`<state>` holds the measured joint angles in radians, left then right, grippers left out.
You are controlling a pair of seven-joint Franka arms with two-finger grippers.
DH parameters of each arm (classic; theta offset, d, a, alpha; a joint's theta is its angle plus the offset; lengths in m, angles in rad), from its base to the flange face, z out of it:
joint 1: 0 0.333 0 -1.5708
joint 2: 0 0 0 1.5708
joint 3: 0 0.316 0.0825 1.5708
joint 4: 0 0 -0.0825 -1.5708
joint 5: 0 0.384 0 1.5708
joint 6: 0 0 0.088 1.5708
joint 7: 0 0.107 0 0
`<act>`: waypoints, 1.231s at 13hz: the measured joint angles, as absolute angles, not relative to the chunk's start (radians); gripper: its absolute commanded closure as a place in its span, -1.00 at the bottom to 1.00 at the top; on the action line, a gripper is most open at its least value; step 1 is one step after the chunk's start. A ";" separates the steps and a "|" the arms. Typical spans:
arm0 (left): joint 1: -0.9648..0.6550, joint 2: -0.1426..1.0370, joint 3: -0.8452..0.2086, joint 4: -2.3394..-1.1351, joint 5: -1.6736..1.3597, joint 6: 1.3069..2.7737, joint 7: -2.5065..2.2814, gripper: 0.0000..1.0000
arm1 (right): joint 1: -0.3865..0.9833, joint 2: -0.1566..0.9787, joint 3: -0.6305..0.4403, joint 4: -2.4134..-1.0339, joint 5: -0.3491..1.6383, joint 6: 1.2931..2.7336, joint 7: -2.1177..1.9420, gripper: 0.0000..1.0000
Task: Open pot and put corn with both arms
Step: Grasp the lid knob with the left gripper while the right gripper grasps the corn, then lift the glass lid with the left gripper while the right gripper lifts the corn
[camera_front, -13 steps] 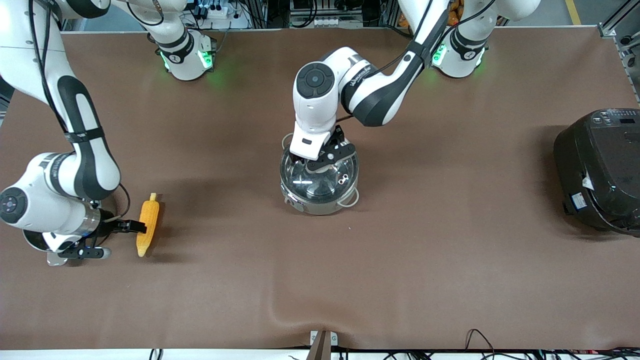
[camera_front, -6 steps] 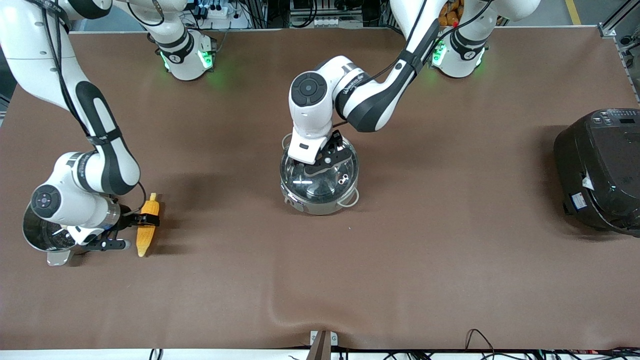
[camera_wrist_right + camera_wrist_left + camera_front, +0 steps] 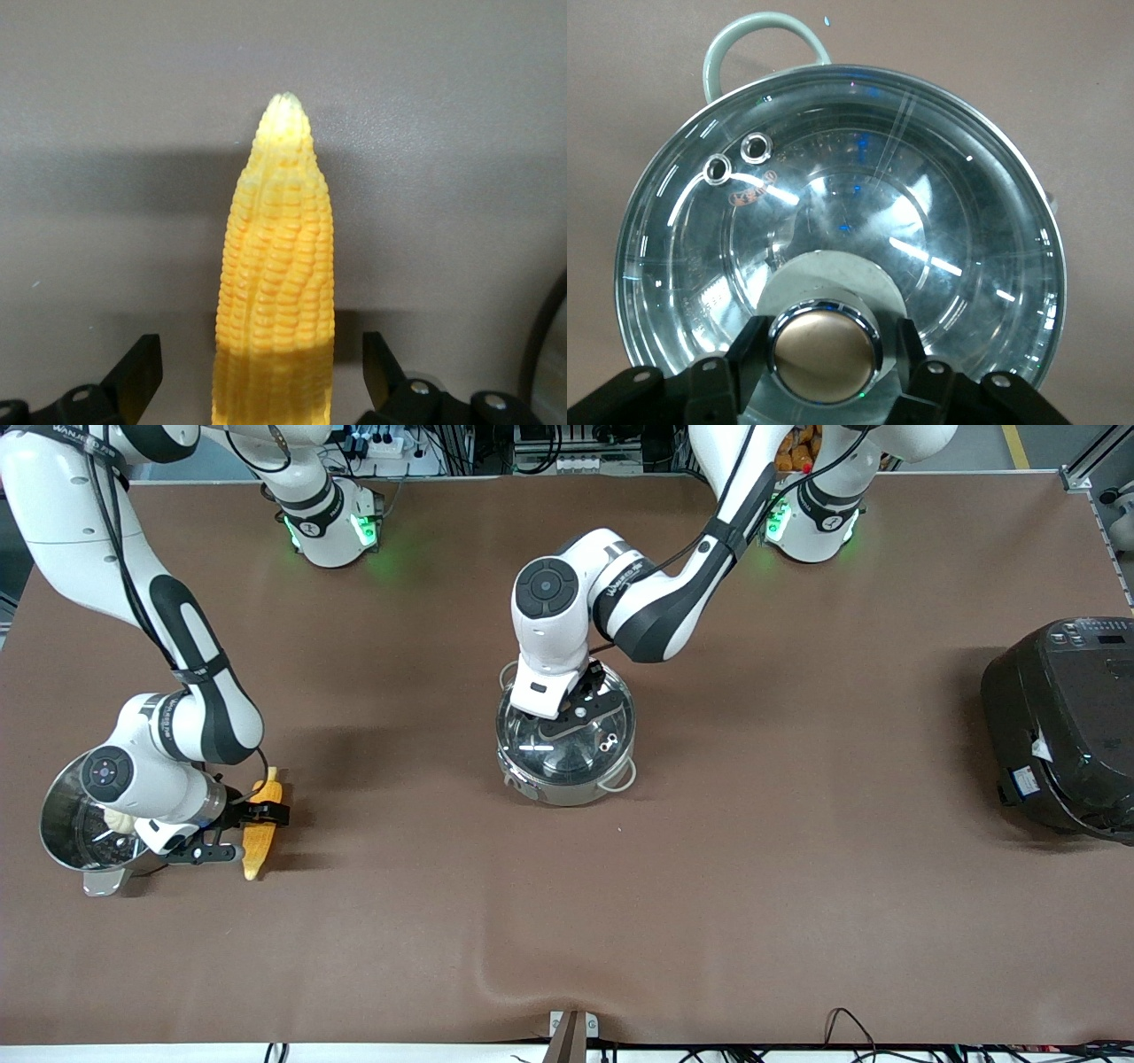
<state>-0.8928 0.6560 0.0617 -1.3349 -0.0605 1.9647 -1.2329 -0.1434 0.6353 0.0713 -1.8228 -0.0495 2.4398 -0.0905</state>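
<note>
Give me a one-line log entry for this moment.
left gripper: fingers astride lid knob, pot closed | right gripper: open, straddling corn on table | corn not lifted

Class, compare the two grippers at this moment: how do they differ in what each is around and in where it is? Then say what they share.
The left gripper is at the pot's lid, its fingers on either side of the coppery knob; the right gripper is at the corn lying on the table. The left gripper works mid-table; the right gripper is toward the right arm's end, beside a steel steamer pot. Both are open, with gaps showing.
</note>
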 measured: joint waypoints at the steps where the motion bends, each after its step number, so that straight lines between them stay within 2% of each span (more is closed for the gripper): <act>1: -0.893 0.656 0.062 -1.334 -0.060 1.965 -1.233 0.17 | -0.143 0.636 0.071 -1.831 -0.055 2.451 -0.090 0.49; 2: -0.893 0.656 0.062 -1.332 -0.060 1.963 -1.233 0.42 | -0.143 0.636 0.071 -1.834 -0.060 2.456 -0.090 0.99; 4: -0.893 0.655 0.062 -1.331 -0.060 1.962 -1.233 1.00 | -0.144 0.636 0.071 -1.835 -0.065 2.457 -0.090 1.00; 11: -0.875 0.619 0.071 -1.315 -0.060 1.953 -1.229 1.00 | -0.149 0.621 0.071 -1.821 -0.069 2.430 -0.158 1.00; 16: -0.714 0.459 0.079 -1.309 -0.058 1.741 -0.923 1.00 | -0.077 0.491 0.103 -1.723 -0.068 2.238 -0.162 1.00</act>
